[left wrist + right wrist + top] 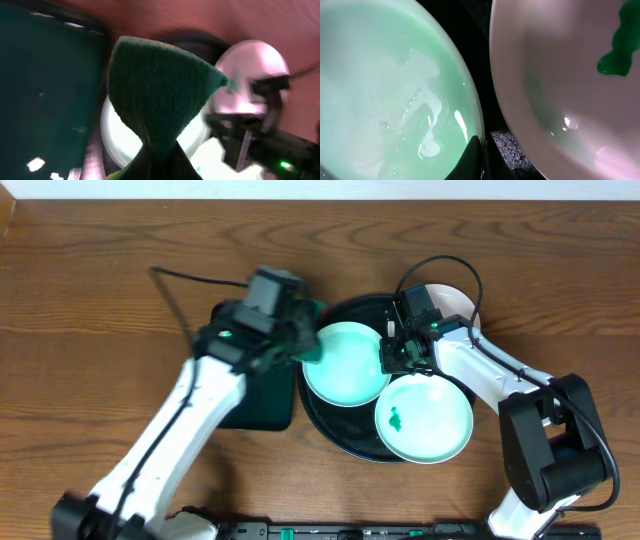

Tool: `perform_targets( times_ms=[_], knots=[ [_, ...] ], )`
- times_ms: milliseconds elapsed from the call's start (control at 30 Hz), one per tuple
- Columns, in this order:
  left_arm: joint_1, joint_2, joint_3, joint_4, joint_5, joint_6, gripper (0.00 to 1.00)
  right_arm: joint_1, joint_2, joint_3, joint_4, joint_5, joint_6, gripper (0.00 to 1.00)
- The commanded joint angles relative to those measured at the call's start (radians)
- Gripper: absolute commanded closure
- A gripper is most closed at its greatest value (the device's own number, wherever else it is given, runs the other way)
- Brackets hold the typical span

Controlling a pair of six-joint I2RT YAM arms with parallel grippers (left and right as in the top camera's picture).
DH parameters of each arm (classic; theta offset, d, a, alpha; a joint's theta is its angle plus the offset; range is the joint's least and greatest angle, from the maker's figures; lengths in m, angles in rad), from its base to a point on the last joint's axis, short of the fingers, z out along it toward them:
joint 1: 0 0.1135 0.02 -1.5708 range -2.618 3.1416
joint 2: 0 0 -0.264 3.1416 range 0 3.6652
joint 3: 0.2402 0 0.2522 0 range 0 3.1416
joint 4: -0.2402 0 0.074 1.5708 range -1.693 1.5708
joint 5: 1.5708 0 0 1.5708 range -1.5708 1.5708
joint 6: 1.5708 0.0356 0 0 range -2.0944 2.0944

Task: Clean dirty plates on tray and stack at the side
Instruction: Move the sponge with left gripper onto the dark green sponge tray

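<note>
Robot lab setup on wooden table [90,300]

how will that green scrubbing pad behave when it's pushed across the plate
Probably floppy: the pad fans out and curls above where the left gripper pinches it. Its coarse, fibrous face suggests it would drag rather than slip on the glossy mint plate. It looks light, so it likely bends before the plate shifts.

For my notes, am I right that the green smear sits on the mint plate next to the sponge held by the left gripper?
Not quite. The overhead view shows the green smear on the front white plate, away from the sponge in the left gripper; the rear mint plate beside the sponge looks clean.
</note>
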Motion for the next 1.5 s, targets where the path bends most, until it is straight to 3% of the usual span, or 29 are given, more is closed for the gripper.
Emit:
perform_targets(
  times_ms=[0, 233, 1100, 1200, 1267, 1367, 1467],
  knots=[
    [0.074, -0.05, 0.013, -0.092, -0.145, 0.049, 0.92, 0.014, 0.007, -0.001, 0.005, -0.051, -0.019, 0.99],
    [0.182, -0.037, -0.009, -0.229, -0.182, 0.204, 0.92, 0.014, 0.007, -0.001, 0.004, -0.051, -0.019, 0.99],
    [0.21, 0.304, -0.076, -0.216, -0.181, 0.204, 0.91, 0.014, 0.007, -0.001, 0.005, -0.051, -0.019, 0.99],
    [0.21, 0.304, -0.076, -0.216, -0.181, 0.204, 0.69, 0.014, 0.007, -0.001, 0.005, -0.051, -0.019, 0.99],
    [0.21, 0.304, -0.074, -0.217, -0.181, 0.204, 0.66, 0.014, 0.007, -0.001, 0.005, -0.051, -0.019, 0.99],
    [0.215, 0.296, -0.058, -0.227, -0.181, 0.204, 0.51, 0.014, 0.007, -0.001, 0.005, -0.051, -0.019, 0.99],
    [0.228, 0.279, -0.029, -0.248, -0.181, 0.204, 0.44, 0.014, 0.007, -0.001, 0.005, -0.051, -0.019, 0.99]
  ],
)
